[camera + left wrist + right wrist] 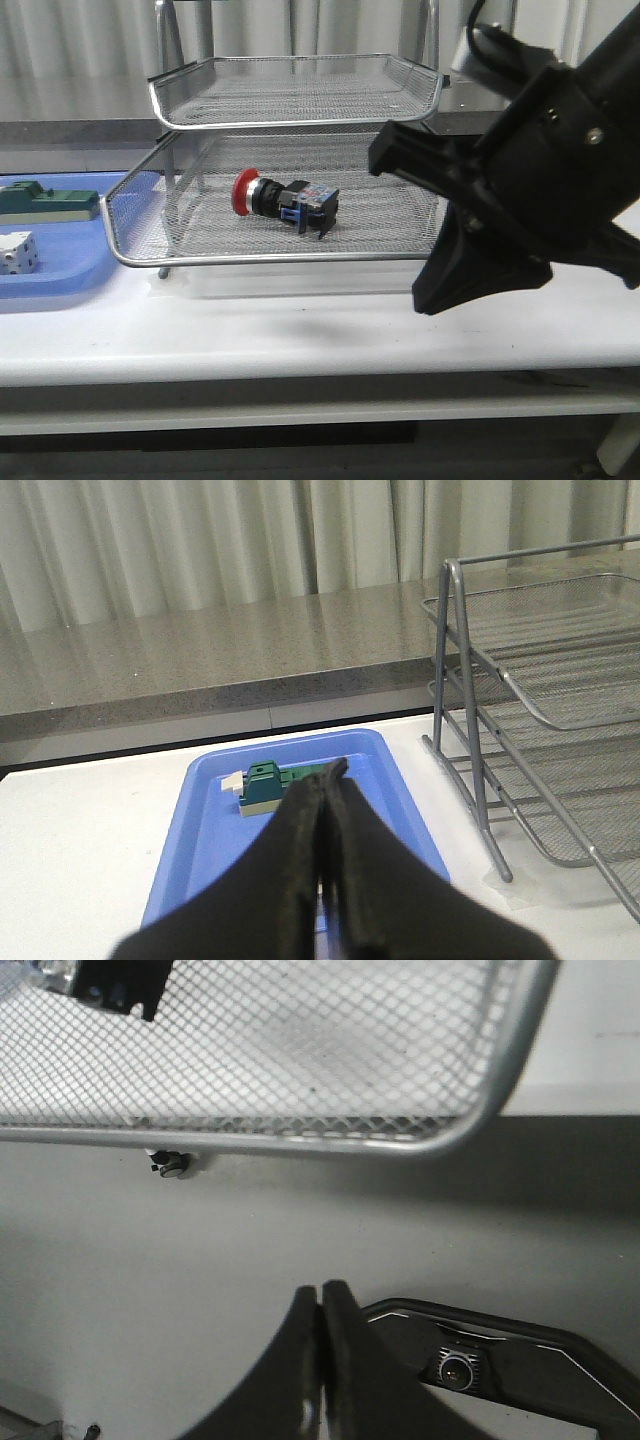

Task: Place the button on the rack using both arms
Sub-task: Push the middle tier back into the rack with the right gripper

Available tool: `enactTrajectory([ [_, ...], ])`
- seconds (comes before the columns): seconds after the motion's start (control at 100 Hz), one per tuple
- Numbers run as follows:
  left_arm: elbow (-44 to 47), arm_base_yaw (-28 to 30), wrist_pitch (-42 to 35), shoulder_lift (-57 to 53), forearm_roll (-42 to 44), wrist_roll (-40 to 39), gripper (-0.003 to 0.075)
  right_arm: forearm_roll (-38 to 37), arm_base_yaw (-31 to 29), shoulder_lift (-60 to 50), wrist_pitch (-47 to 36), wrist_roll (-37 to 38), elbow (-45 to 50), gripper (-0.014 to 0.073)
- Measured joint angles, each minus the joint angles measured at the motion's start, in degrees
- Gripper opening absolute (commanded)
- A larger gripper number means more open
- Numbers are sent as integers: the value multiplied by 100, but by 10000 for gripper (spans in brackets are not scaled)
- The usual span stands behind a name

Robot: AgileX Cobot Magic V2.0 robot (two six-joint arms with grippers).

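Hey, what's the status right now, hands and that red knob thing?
Left gripper shut, empty. Right gripper shut, empty. Red-capped push-button switch lying on silver wire-mesh rack's tier. Nothing blocking.

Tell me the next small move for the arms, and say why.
Probably move the right gripper to the rack's pulled-out lower tray and push the tray in. The button already lies on its side on the mesh of the lower tray, with nothing touching it. Both grippers look shut and empty, and the left gripper points level, short of the blue tray, so no further placing seems needed.
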Motion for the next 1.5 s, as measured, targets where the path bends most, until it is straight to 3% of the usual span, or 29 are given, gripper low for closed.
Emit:
enactTrajectory([
  [0.37,0,0,0,0,0,0,-21,111,376,992,-340,-4,-746,-71],
  [0.77,0,0,0,0,0,0,-21,108,375,1540,-516,-161,-1360,-71],
  [1.5,0,0,0,0,0,0,-21,-563,210,2613,-581,-220,-2954,-71],
])
